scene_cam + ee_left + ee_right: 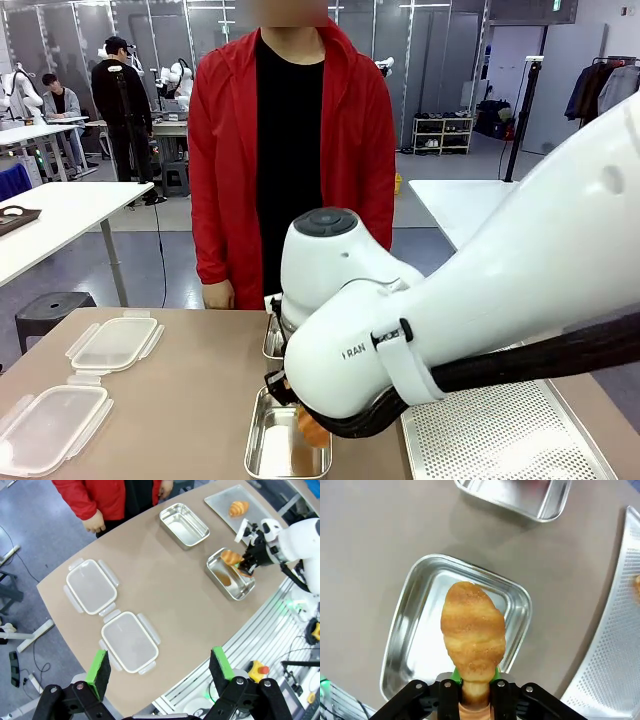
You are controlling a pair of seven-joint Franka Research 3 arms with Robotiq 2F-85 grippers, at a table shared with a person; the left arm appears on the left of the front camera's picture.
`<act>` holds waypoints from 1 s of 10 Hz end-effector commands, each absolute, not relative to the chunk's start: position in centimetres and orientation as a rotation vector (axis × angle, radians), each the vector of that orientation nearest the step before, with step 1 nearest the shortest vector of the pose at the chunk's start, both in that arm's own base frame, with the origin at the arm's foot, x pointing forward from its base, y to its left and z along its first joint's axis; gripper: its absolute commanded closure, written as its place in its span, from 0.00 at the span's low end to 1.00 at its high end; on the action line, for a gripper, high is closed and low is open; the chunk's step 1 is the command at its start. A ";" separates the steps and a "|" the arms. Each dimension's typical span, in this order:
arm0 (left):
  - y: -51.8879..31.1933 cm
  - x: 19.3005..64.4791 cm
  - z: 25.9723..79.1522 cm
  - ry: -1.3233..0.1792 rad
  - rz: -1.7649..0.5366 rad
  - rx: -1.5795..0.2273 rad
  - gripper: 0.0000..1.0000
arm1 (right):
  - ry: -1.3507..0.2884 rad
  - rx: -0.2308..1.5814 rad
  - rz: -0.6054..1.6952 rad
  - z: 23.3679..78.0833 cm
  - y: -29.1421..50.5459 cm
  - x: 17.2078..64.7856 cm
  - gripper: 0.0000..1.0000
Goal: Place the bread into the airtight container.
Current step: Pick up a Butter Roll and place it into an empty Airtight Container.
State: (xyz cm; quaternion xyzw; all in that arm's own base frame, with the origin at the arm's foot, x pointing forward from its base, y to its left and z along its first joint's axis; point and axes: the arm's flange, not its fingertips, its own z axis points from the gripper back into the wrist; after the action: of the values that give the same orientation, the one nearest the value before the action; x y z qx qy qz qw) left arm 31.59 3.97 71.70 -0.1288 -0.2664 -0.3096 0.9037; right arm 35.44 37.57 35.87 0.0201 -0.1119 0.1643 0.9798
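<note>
Brown counter (165,580), robot-side edge: bread (472,627) clamped by its narrow end in right tool (474,687), poised over container (420,630) (not yet inside). High overhead, left tool (160,667) apart, empty. Probably light, soft, flaky; best pinched gently at the tip.

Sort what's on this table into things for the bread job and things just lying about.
Job: bread, held in the right gripper; near tin below it.
Lying about: far tin; far lid; near lid; second bread on the tray.
</note>
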 end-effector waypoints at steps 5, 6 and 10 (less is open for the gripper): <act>4.0 31.6 71.8 -0.551 -0.646 -0.265 0.00 | -0.159 0.097 0.316 33.9 39.4 36.7 0.06; 4.0 31.6 71.8 -0.551 -0.646 -0.265 0.00 | -0.156 0.096 0.318 34.0 39.3 36.8 0.33; 4.0 31.6 71.8 -0.551 -0.646 -0.265 0.00 | -0.140 0.098 0.344 33.9 38.2 36.1 0.23</act>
State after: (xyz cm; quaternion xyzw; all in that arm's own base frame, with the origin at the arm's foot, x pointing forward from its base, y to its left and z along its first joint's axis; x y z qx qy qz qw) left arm 31.59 3.97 71.69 -0.1288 -0.2663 -0.3096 0.9037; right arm 36.51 39.02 33.68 0.0440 -0.0717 0.1610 0.9834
